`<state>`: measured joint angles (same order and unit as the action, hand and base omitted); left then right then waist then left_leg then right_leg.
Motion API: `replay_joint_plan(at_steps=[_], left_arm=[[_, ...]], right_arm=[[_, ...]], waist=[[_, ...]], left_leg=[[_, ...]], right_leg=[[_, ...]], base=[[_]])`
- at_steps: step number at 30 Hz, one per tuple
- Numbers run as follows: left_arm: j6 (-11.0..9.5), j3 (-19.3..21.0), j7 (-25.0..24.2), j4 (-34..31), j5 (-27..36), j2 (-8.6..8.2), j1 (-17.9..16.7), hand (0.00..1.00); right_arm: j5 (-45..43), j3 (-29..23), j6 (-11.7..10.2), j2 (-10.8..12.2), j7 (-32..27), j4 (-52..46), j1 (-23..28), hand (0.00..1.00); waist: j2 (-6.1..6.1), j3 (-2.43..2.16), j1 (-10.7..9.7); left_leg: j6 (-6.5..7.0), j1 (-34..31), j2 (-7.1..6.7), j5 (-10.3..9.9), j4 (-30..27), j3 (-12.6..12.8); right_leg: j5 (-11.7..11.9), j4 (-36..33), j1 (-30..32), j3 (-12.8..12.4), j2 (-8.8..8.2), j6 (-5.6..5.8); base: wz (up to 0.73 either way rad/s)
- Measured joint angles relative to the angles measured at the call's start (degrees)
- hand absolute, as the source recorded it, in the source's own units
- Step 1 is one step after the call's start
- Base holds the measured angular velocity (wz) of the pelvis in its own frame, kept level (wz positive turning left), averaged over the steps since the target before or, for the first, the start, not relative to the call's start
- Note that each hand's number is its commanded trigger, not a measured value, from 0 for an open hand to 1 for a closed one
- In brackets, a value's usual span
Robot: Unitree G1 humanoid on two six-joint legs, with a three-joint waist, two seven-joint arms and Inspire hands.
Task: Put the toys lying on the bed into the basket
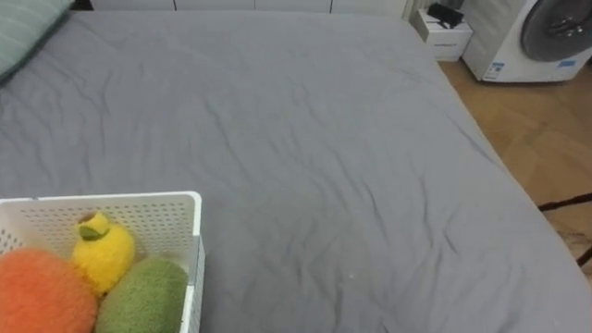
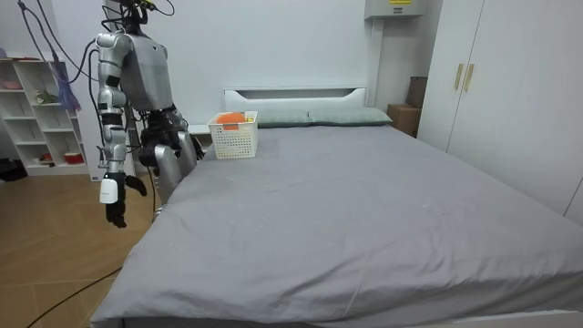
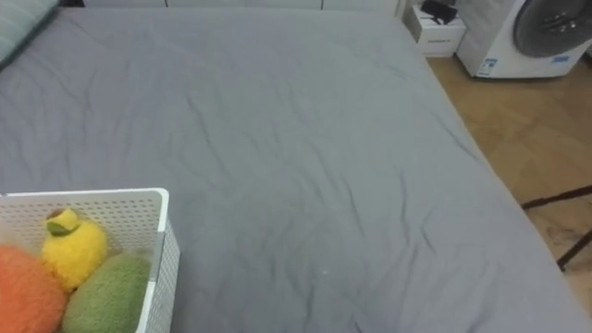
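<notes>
A white perforated basket stands on the grey bed at the lower left of the eye views. It holds three plush toys: an orange one, a yellow lemon and a green one. No loose toy lies on the sheet in front of me. In the room view I stand at the bed's side near the headboard, with the basket just beyond me. My right hand hangs relaxed and open at my side, holding nothing. My left hand is a dark shape low beside the basket.
A striped green pillow lies at the bed's far left corner. Beyond the bed's right edge are wooden floor, a washing machine, a white box and dark stand legs. A shelf stands behind me.
</notes>
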<state>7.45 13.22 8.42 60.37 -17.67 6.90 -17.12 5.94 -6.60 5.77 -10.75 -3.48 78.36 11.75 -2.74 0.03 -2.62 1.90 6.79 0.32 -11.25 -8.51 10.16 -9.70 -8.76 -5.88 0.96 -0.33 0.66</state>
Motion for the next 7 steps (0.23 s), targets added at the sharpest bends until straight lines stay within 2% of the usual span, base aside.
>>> replay_joint_plan(at_steps=[2, 4, 5, 7], left_arm=[[1.28, -0.49, 0.0, 0.82, -0.68, -0.22, 0.86, 0.0], [1.9, -1.14, 0.0, 1.63, -0.67, -0.5, 1.29, 0.0], [2.16, -1.14, 0.0, 1.71, -0.63, -0.7, 1.35, 0.0], [3.11, -1.19, -0.03, 1.93, -0.63, -1.38, 1.59, 0.0]], right_arm=[[-5.15, 4.54, 2.99, 0.79, 2.96, 0.68, 0.16, 0.0], [-9.09, 6.61, 4.62, 1.39, 4.46, 0.71, 0.07, 0.0], [-10.6, 6.79, 5.11, 1.53, 4.96, 0.62, -0.12, 0.0], [-15.2, 7.2, 6.63, 1.83, 6.51, 0.2, -1.41, 0.0]], waist=[[0.28, -0.1, 1.44], [0.77, -0.27, 1.83], [0.71, -0.21, 1.84], [1.45, -0.2, 1.76]], left_leg=[[0.01, 0.66, 0.0, -0.11, -0.05, 0.1], [0.08, 0.97, -0.02, -0.19, -0.15, 0.08], [0.09, 1.06, -0.04, -0.21, -0.13, 0.08], [0.15, 1.14, -0.06, -0.37, 0.0, 0.02]], right_leg=[[-0.02, -0.04, -0.29, -0.06, -0.03, -0.04], [-0.02, -0.04, -0.73, -0.02, -0.08, -0.04], [-0.02, -0.03, -0.85, -0.03, -0.11, -0.04], [-0.04, -0.05, -1.26, 0.06, -0.2, -0.03]], base=[[-0.02], [0.0], [0.0], [0.0]])
